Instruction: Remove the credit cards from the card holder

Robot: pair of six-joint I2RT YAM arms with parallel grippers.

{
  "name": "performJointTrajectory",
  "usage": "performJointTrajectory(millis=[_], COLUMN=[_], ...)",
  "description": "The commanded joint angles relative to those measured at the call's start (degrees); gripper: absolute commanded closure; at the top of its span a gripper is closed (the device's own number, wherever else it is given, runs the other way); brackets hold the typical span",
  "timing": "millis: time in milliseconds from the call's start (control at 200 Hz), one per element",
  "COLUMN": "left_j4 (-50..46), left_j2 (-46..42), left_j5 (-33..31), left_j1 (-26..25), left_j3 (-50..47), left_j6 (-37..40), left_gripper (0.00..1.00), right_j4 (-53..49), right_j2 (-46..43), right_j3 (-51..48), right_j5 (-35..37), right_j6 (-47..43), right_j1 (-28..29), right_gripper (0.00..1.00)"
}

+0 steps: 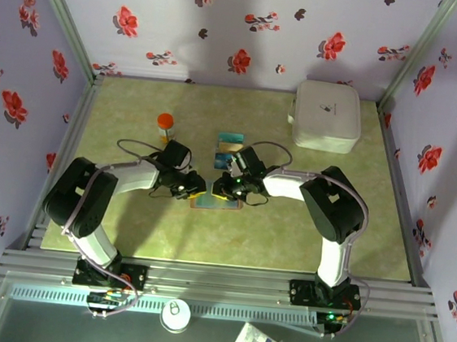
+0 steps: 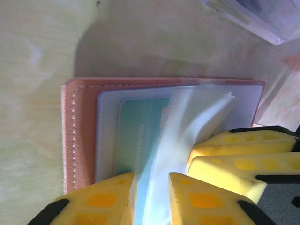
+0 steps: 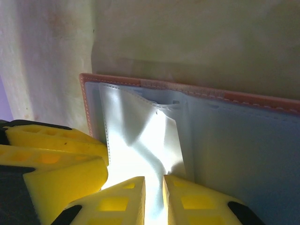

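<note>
the card holder [image 1: 215, 203] lies open and flat on the counter [image 1: 125, 225] between my two arms, with one teal card [image 2: 136, 140] tucked in a pocket under its clear sleeve [image 2: 197, 112]. my left fingers [image 2: 152, 194] stand a little apart with the sleeve's edge running through the gap, not clamped as far as i can see, and my right fingers [image 3: 153, 190] are part open over that crumpled sleeve, not pinching it. loose cards [image 1: 229, 148], teal and tan, lie on the counter just beyond the holder.
</note>
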Motion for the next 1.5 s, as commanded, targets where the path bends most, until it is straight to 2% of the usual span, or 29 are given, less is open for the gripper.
performJointTrajectory(millis=[0,270,445,635,810,940,1280,1495], left_j4=[1.1,4.6,3.9,2.3,1.6,1.7,2.6,4.6], left_j2=[2.1,2.5,0.2,-1.6,-0.9,1.6,9.9,9.1], left_j5=[1.7,3.0,2.6,1.8,0.7,0.0,0.4,0.3], left_j1=[-0.5,-0.8,-1.3,-2.1,-4.7,-6.7,-11.7,-11.9], left_j3=[1.7,2.5,2.6,3.7,6.0,8.1,14.4,14.4], left_j6=[0.4,-1.7,-2.0,-2.0,-2.5,-3.1,-4.0,-3.7], left_gripper=[0.76,0.87,0.86,0.85,0.85,0.84,0.73,0.64], right_j4=[-1.1,-0.2,-2.0,-7.2,-12.8,-15.0,-17.5,-16.9], right_j2=[1.0,0.0,-4.6,-11.0,-15.8,-18.4,-22.3,-22.0], right_j3=[0.4,0.1,0.2,0.3,0.0,-0.9,-2.7,-2.5], right_j5=[-0.8,-1.9,0.2,6.2,11.3,12.1,12.4,11.6], right_j6=[-0.8,0.2,-0.9,-2.7,-4.0,-5.0,-7.4,-7.2], right_j1=[-0.3,-0.3,-0.4,-1.1,-3.1,-5.3,-8.4,-8.5], right_gripper=[0.81,0.81,0.78,0.77,0.76,0.76,0.74,0.73])
